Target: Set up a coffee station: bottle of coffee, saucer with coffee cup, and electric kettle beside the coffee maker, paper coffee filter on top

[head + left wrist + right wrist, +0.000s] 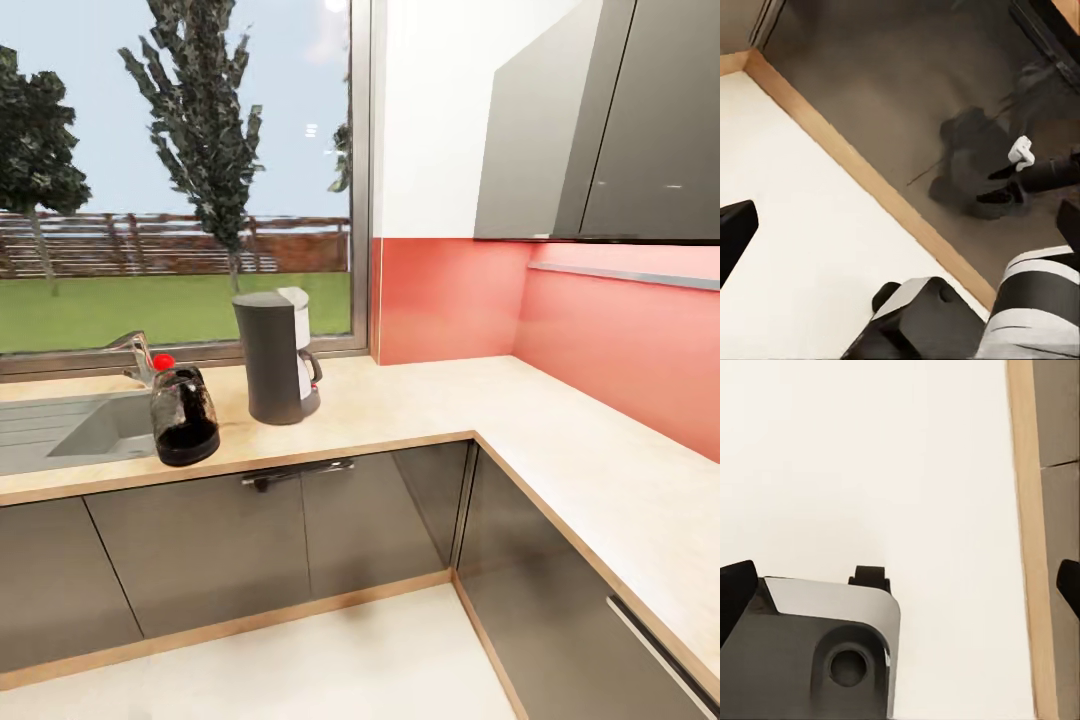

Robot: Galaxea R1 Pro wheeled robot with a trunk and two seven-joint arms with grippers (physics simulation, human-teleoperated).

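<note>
From my head camera the coffee maker (276, 356) stands on the kitchen countertop (560, 430) below the window, with the electric kettle (184, 414) just beside it on the sink (60, 428) side, near the front edge. My wrist cameras look down instead: pale floor (907, 472), a wooden plinth (862, 176) and glossy dark cabinet fronts (900, 82). Both my grippers hang wide open, holding nothing, low by the floor, well below the counter's appliances.

sink (60, 430) running off the picture's left edge, tap (135, 355) partly hiding behind the electric kettle (184, 418), upper cabinets (610, 120) getting cropped at top right
</note>
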